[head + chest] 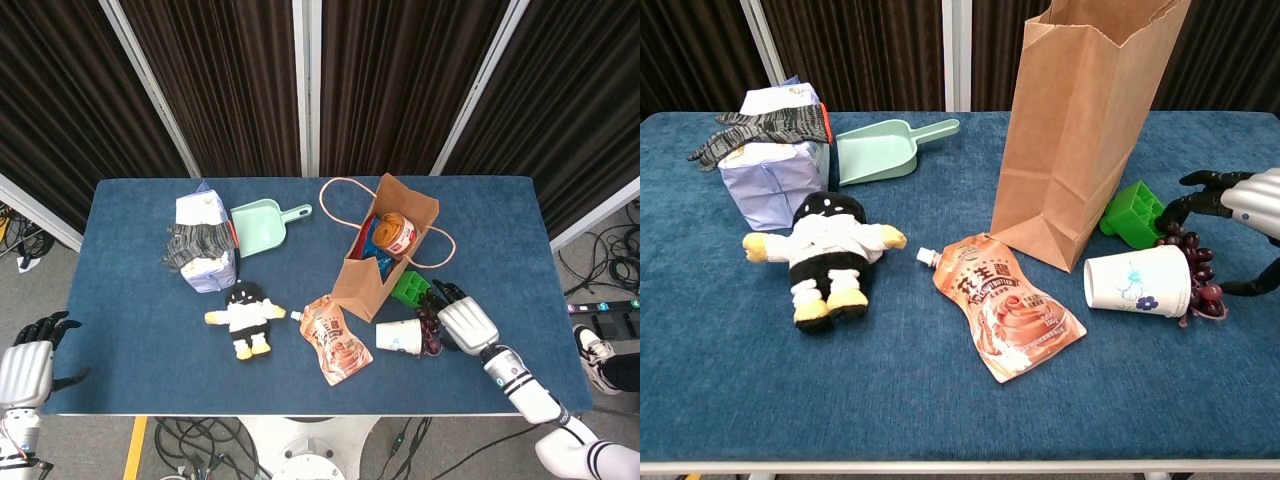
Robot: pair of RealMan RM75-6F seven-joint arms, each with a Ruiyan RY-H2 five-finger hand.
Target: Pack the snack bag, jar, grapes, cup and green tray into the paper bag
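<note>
1. Right hand (1240,215) hovers just over the grapes (1196,268), fingers spread and curled down, holding nothing. I can't tell whether any fingertip touches the bunch.
2. Left hand (25,362) is off the table's near-left corner, empty with fingers apart, idle.
3. Grapes: dark purple bunch lying on the blue table (140,300), pressed against the rim end of the cup (1137,281). The stem isn't visible.
4. Cup: white paper with a small flower print, on its side, mouth pointing toward the grapes. Green tray (1132,213) is just behind, tipped up beside the paper bag (1080,120).
5. Risks, as I judge them:
 - the cup is light and lying down, so a finger brushing it would likely roll it toward the snack bag (1005,318);
 - a grip on loose berries instead of the stem could shed or squash them;
 - the tray sits close behind the fingers, and a knock could shove it into the bag and tip it.
6. The bag stands open, with the orange-lidded jar (397,231) already inside.
</note>
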